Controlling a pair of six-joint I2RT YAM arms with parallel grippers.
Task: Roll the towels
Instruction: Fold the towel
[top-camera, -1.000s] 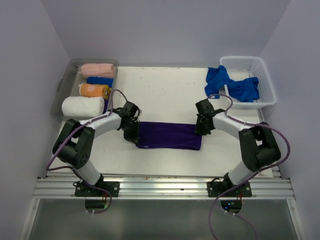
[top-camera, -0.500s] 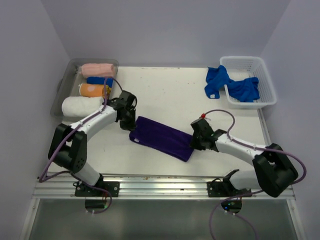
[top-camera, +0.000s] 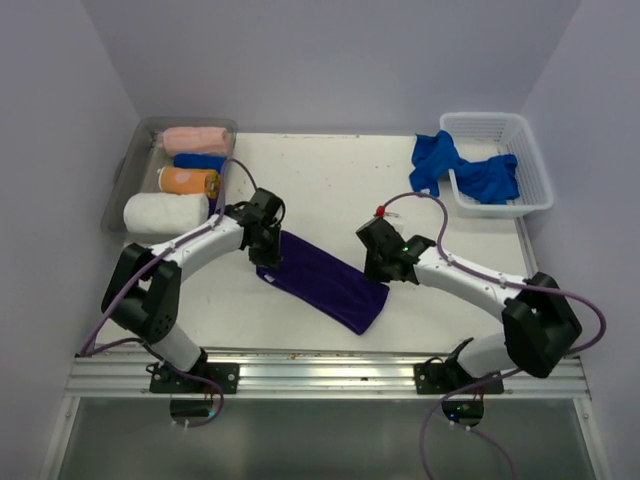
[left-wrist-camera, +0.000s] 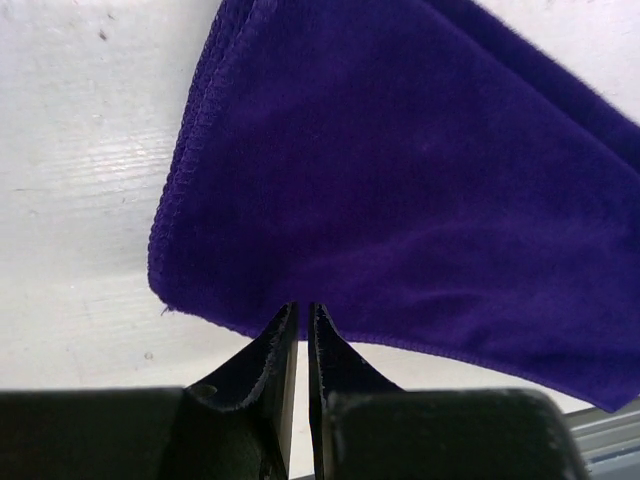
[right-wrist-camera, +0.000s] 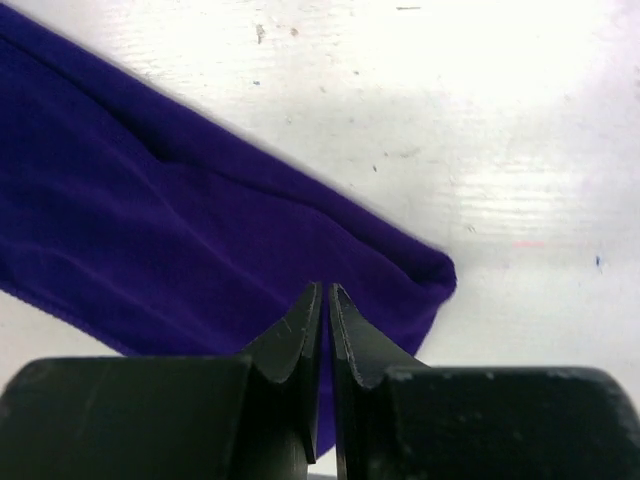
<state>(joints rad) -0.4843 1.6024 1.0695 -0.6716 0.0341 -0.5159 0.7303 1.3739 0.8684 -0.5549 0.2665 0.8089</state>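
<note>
Folded purple towel (top-camera: 322, 283) flat on the white table (top-camera: 330, 185), laid slantwise as a long strip from far-left down to near-right, between the two arms. Left gripper (left-wrist-camera: 303, 312) down at the strip's far-left end, jaws pressed all but together with only a sliver of light between, tips right at the stitched hem; cloth pinched or merely touched, impossible to tell from either view. Right gripper (right-wrist-camera: 327, 292) at the opposite end, low over the cloth just short of its rounded corner, jaws likewise drawn nearly tight (the same hairline gap), any hold on the cloth again impossible to tell. Along the table's left edge, a clear plastic bin (top-camera: 118, 185) with four rolled towels side by side: peach roll (top-camera: 195, 139) farthest back, then blue roll (top-camera: 200, 160), orange roll (top-camera: 188, 181) and white roll (top-camera: 165, 212) nearest the arms. At the far-right corner, a white lattice basket (top-camera: 480, 119), crumpled blue towel (top-camera: 490, 178) inside it, draped blue towel (top-camera: 432, 160) on the table against its left side. Purple towel well apart from both bin and basket.
</note>
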